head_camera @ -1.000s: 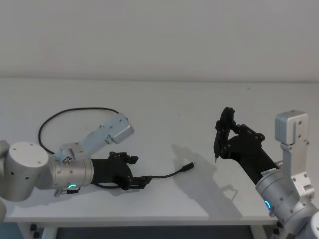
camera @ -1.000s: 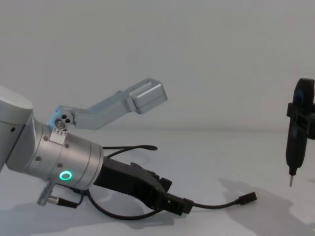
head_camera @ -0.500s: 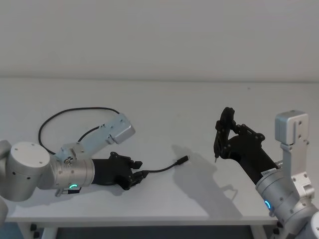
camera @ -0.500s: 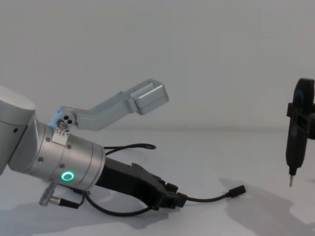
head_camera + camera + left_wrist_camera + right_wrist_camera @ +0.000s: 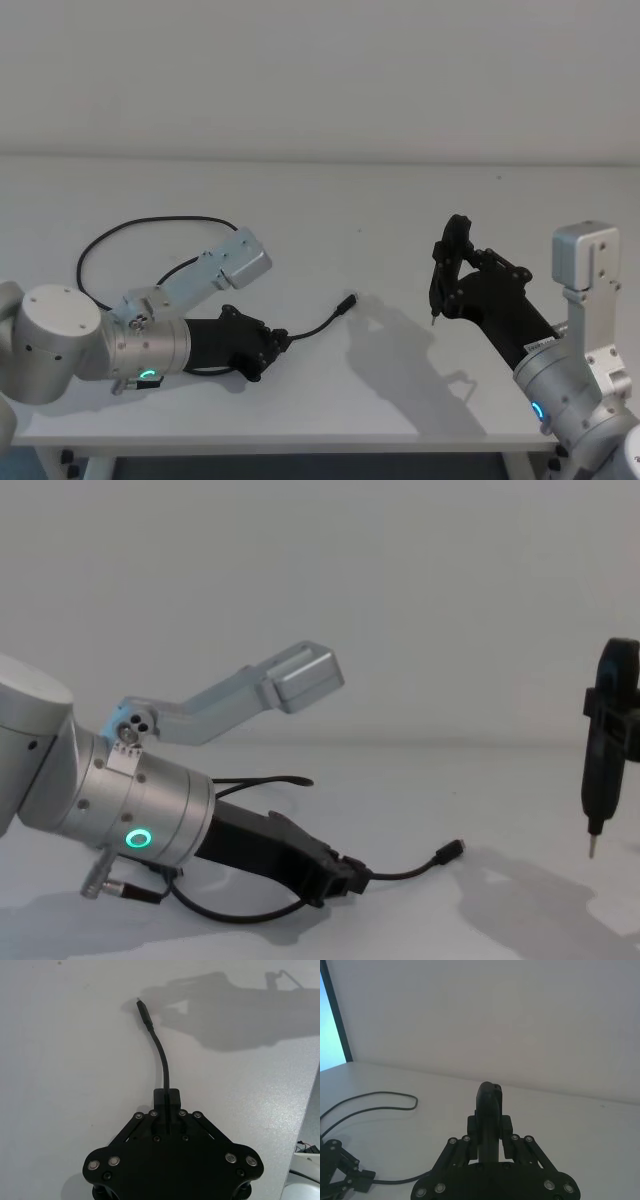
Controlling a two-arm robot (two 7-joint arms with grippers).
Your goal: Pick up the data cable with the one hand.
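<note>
Data cable (image 5: pixel 163 1065) sits pinched in the closed left claw (image 5: pixel 272 347) near the desk's (image 5: pixel 350 200) front edge. Right claw (image 5: pixel 455 262) clasps a dark tool (image 5: pixel 598 770).

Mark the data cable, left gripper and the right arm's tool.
data cable (image 5: pixel 165 1067), left wrist view, on the cord.
left gripper (image 5: pixel 349 873), chest view, between the fingertips.
slim dark tool (image 5: pixel 601 765), chest view, on its body.

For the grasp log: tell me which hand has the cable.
The left hand, pinching the black cable near its free plug; the right hand grips a slim metal-tipped tool instead.
</note>
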